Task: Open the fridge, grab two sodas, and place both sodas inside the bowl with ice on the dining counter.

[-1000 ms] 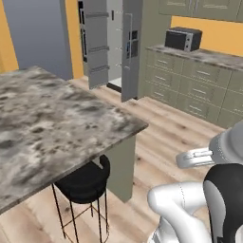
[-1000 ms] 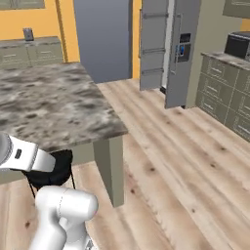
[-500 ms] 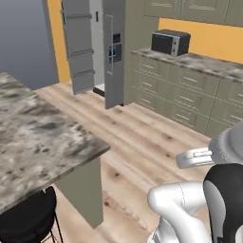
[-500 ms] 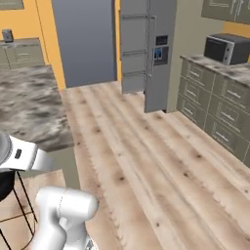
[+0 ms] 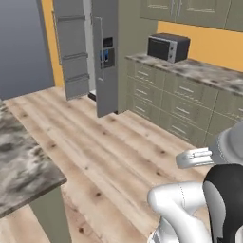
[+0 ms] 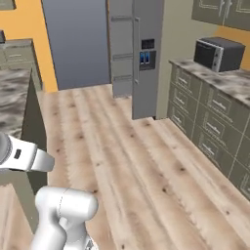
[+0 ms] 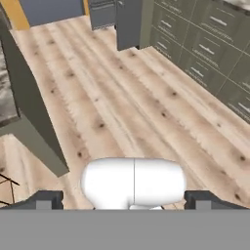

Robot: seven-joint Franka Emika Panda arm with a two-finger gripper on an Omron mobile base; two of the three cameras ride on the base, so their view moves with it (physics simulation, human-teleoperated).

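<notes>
Fridge (image 5: 97,52): tall grey two-door unit against the far wall, at the end of the beige cabinet run. Both doors stand open; the nearer door carries a long vertical bar handle and a dark dispenser panel with a blue patch, the farther door shows pale bins on its inner face. In the right base view the fridge (image 6: 136,53) sits at upper centre, its doors swung out over the floor. In the hand view only its lower part (image 7: 117,17) reaches in at the top edge.

Dining counter (image 5: 21,166): mottled grey-brown granite slab, corner and grey support leg at lower left of the left base view; at the left edge of the right base view (image 6: 14,93); at the left edge of the hand view (image 7: 7,93).

Gripper (image 7: 124,200): two dark fingertips at the bottom corners of the hand view, set wide apart, nothing between them. It points along the plank floor toward the fridge, which lies well ahead and slightly left of its line, well apart from it. The dining counter lies to the gripper's left, closer than the fridge.

Microwave (image 5: 168,47): dark box on the speckled worktop right of the fridge.

Beige cabinets (image 5: 175,104): drawer fronts with pale handles under that worktop.

Wood floor (image 6: 122,161): light planks between counter and cabinets.

Sodas and bowl with ice: cannot tell from these views.
</notes>
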